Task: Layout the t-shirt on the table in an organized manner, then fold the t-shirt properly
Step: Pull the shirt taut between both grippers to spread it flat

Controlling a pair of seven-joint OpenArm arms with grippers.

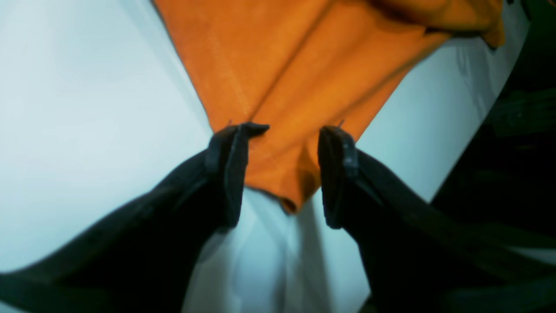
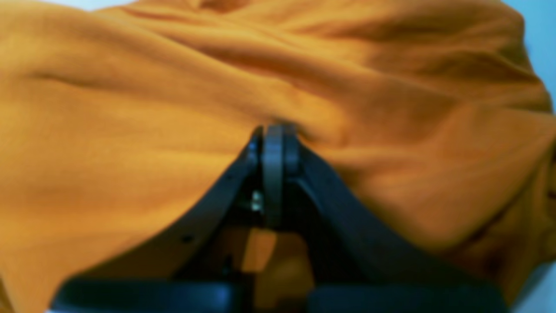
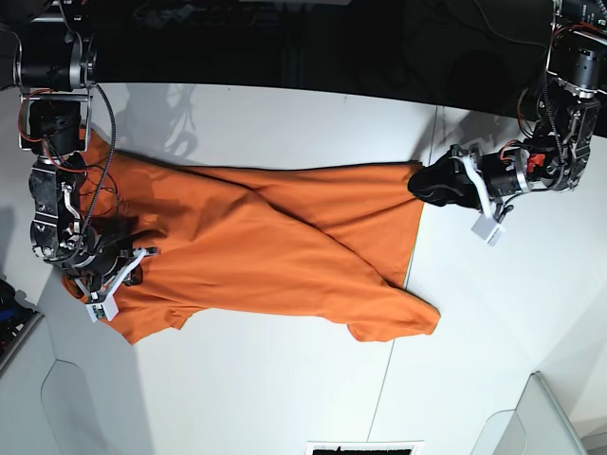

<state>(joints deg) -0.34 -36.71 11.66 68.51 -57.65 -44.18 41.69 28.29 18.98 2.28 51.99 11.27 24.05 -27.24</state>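
Orange cotton shows in the left wrist view: a corner of the short-sleeved orange fabric t-shirt lies between the open jaws of the left gripper, not yet pinched, on the white matte surface.

Right wrist view: the right gripper has its jaws closed on a fold.

Base view: the shirt lies stretched but twisted and creased; I judge spreading unfinished, folding not begun.

Dark, dim background beyond the bright white surface.
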